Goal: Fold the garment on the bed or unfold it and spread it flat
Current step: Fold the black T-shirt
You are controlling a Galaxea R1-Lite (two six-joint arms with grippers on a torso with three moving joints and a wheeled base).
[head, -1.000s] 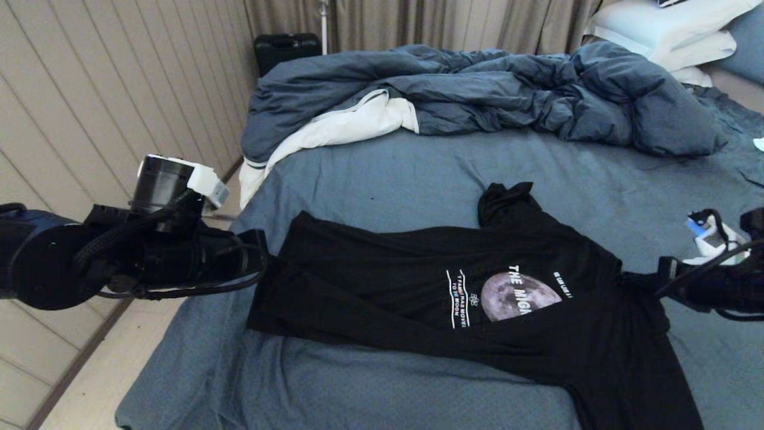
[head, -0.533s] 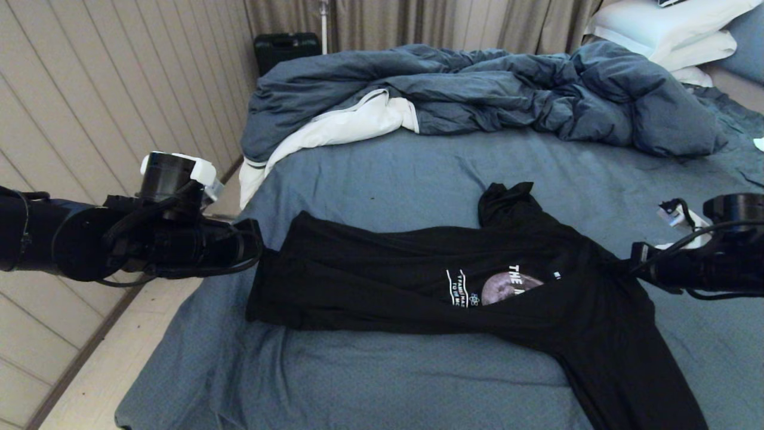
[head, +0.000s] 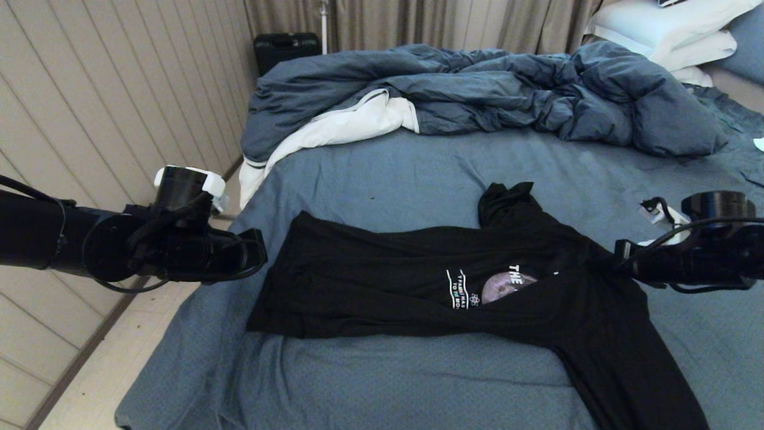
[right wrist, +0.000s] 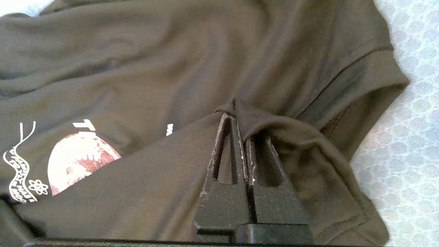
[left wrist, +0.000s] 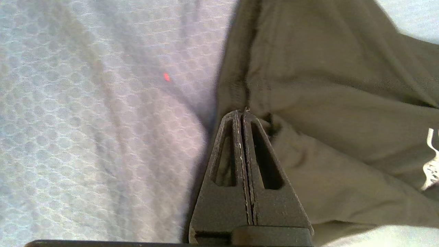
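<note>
The left arm (head: 71,245) is a thick matte black tube ending in a round black joint housing. Thin black cables loop loosely around its wrist. On top of that wrist sits a short black cylinder (head: 179,188) with a white cap. The left end effector (left wrist: 241,115) is dark grey plastic: two flat tapered fingers, each with a long slot cut through, their inner edges scuffed pale.

The right arm (head: 704,260) is black too, with a black cylinder on top, a white piece beside it and curling black cables. The right end effector (right wrist: 236,118) has the same slotted wedge fingers, with worn, whitish edges.
</note>
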